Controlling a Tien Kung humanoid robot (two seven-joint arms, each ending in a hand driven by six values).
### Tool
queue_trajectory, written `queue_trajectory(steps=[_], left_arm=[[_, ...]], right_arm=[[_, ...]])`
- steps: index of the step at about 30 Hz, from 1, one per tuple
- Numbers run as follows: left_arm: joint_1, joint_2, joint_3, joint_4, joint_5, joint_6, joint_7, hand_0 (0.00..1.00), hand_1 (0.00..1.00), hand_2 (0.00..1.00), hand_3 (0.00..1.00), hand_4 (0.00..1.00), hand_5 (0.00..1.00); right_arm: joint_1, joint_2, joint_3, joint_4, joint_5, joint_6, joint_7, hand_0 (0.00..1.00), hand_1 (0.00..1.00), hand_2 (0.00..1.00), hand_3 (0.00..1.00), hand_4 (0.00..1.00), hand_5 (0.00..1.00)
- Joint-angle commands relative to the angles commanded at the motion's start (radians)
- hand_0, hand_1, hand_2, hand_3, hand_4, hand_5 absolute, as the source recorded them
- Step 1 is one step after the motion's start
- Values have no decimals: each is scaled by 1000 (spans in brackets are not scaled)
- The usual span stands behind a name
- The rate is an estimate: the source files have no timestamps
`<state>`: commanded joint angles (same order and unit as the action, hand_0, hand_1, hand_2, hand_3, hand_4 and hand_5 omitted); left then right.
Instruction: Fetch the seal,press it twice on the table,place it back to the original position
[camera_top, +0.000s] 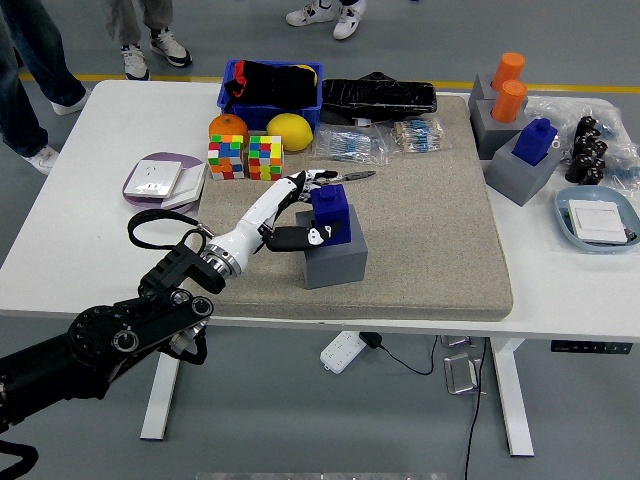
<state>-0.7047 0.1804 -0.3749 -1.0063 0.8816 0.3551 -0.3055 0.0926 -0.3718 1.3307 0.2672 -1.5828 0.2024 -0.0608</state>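
Black, our left arm (120, 335) enters cut off at the lower left corner. Our left hand (285, 210) grips the blue seal (330, 214), thumb low, fingers partly hidden behind it. We see the seal in its grey holder (334, 257) mid-mat (430, 220).

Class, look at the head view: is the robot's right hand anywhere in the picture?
No, only the left robot hand shows, closed around the blue seal on its grey block.
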Motion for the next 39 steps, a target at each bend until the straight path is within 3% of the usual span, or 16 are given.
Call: queue_trajectory(steps=[27,28,33,34,39], left_arm=[[1,-10,17,31,18,10,-15,845,493,378,851,605,2],[1,-10,18,32,16,10,-16,857,720,550,851,629,2],[2,-13,22,38,9,12,-28,857,720,550,851,629,2],[2,-13,23,40,6,15,-32,900,885,772,865,780,2],[2,-16,26,44,2,22,-43,900,885,772,865,780,2]], right_arm=[[0,1,0,1,2,-1,1,790,704,697,661,779,554],[0,1,0,1,2,-1,1,790,704,697,660,779,554],[0,1,0,0,2,-1,2,790,704,697,660,779,554],[0,2,0,1,3,-1,2,790,704,696,660,779,554],[0,3,-2,1,4,0,2,790,704,696,660,779,554]])
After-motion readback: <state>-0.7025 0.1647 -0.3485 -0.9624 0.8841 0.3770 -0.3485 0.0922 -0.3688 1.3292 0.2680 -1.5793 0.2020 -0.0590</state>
